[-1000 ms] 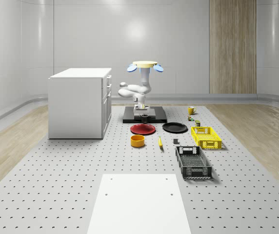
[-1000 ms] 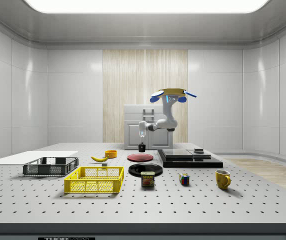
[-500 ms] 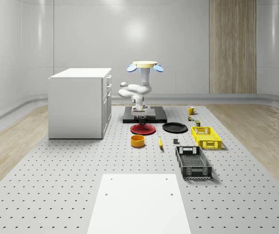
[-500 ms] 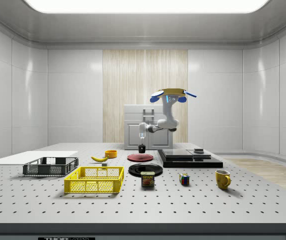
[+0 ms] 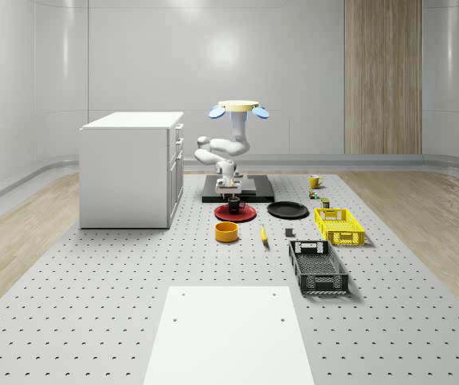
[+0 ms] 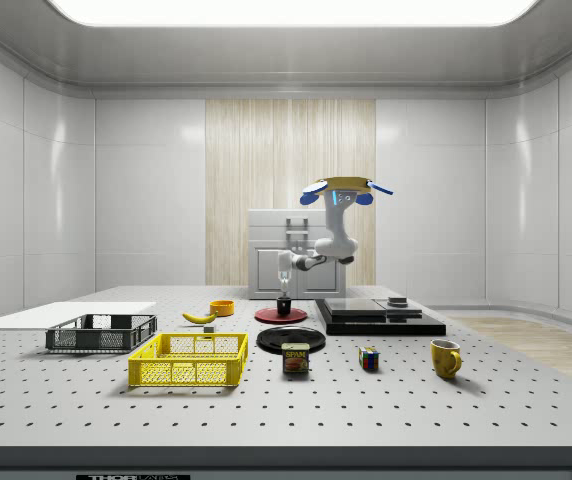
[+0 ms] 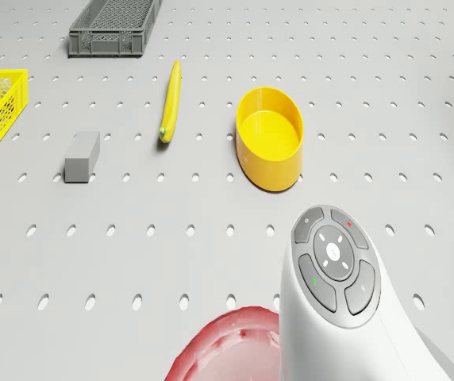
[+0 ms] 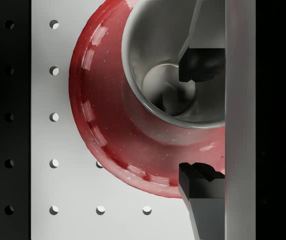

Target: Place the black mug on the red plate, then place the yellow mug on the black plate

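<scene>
I hold the drone (image 5: pixel 237 107) in a hover above the black platform (image 5: pixel 257 189) behind the plates, upper centre of the whole-scene view, with the arm folded down and forward so that the gripper (image 5: pixel 233 197) hangs over the red plate (image 5: pixel 244 215). In the wrist view the black mug (image 8: pixel 168 95) sits upright over the red plate (image 8: pixel 103 125), with one finger (image 8: pixel 203 65) inside its mouth at the upper right of the frame and the other finger (image 8: pixel 200 182) outside at the lower right; the outer finger stands apart from the rim, so I judge the jaws to be spread and no longer pinching the wall. The rim grip explains the vertical approach: one finger down inside the cup lets the mug stand straight on the plate. In the side view the black mug (image 6: pixel 284 307) rests on the red plate (image 6: pixel 280 315) at mid-frame, so I judge the first placement to be done or nearly so. The yellow mug (image 6: pixel 445 357) stands well apart at the side view's lower right, and the black plate (image 6: pixel 291 338) lies bare just in front of the red one. The next move calls for a straight lift so the inner finger does not tip the cup
</scene>
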Available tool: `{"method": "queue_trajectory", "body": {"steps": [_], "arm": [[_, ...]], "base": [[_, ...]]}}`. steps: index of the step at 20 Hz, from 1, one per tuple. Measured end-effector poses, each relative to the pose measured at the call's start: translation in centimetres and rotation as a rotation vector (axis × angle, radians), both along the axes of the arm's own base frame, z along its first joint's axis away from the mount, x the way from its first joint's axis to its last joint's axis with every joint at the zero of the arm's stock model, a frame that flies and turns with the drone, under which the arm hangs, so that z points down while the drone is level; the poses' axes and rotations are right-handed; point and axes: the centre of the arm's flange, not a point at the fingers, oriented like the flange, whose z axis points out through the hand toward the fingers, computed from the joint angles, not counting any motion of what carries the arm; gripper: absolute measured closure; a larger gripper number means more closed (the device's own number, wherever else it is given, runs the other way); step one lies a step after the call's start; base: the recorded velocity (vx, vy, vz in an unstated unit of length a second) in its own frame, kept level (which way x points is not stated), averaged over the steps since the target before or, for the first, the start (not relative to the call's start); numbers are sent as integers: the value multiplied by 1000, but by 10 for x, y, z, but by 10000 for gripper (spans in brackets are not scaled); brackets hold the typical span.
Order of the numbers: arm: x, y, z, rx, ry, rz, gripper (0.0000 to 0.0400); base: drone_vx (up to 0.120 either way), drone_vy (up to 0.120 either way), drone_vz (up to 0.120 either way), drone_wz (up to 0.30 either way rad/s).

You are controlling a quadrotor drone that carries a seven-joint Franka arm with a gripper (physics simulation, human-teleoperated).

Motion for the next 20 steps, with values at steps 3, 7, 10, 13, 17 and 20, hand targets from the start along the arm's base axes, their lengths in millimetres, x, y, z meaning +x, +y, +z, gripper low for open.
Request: {"method": "queue_trajectory", "body": {"steps": [3,7,10,13,17,20], "arm": [[0,0,-6,0,0,0,55],[0,0,-20,0,0,0,20],[0,1,-31,0,0,0,10],[0,1,-38,0,0,0,4],[0,1,-42,0,0,0,2],[0,1,-44,0,0,0,1]], "base": [[0,0,0,0],[0,0,0,0],[0,0,107,0],[0,40,120,0],[-50,120,120,0],[-120,120,40,0]]}}
